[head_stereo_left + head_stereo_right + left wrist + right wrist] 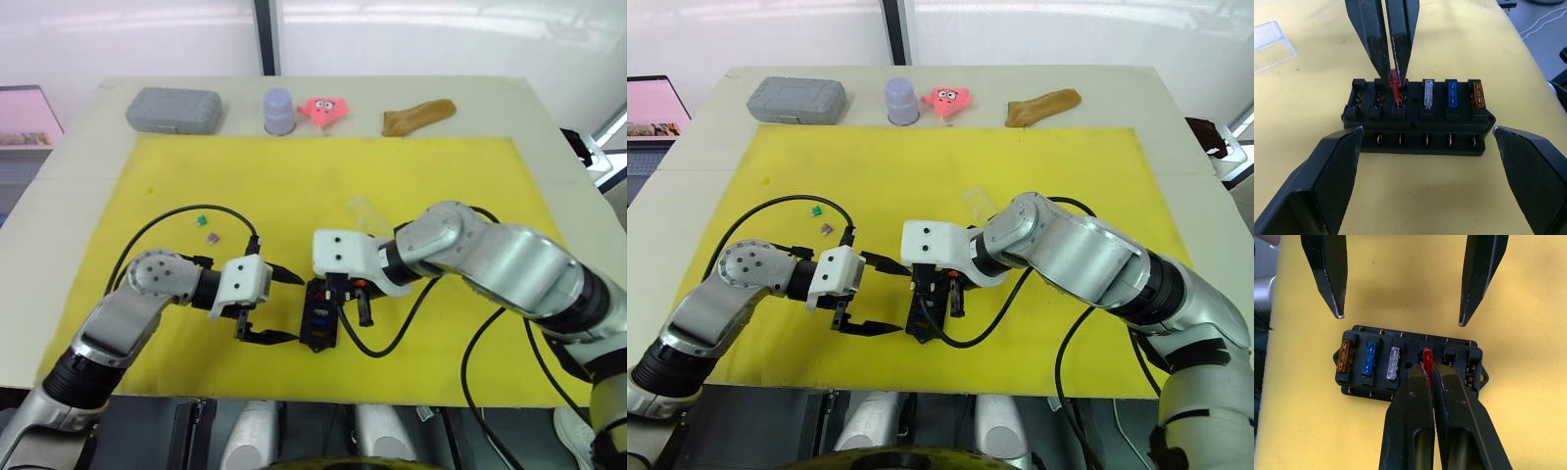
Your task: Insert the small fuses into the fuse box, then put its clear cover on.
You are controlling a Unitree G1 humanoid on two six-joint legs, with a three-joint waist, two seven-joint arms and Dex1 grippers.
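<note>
The black fuse box (320, 321) lies on the yellow mat near its front edge. An amber fuse (1476, 94), a blue fuse (1452, 93) and a whitish fuse (1428, 93) sit in adjacent slots. My right gripper (1428, 367) is shut on a red fuse (1395, 89), whose lower end stands at the mouth of the slot beside the whitish one. My left gripper (287, 308) is open, its fingers straddling the box's left side without touching it. A green fuse (200, 219) and a purple fuse (211, 237) lie loose to the left. The clear cover (364, 211) lies behind the box.
The yellow mat (294, 176) covers most of the table. Along the back edge stand a grey case (173, 109), a lavender cup (279, 111), a pink star toy (326, 109) and a brown object (418, 116). Black cables loop from both wrists.
</note>
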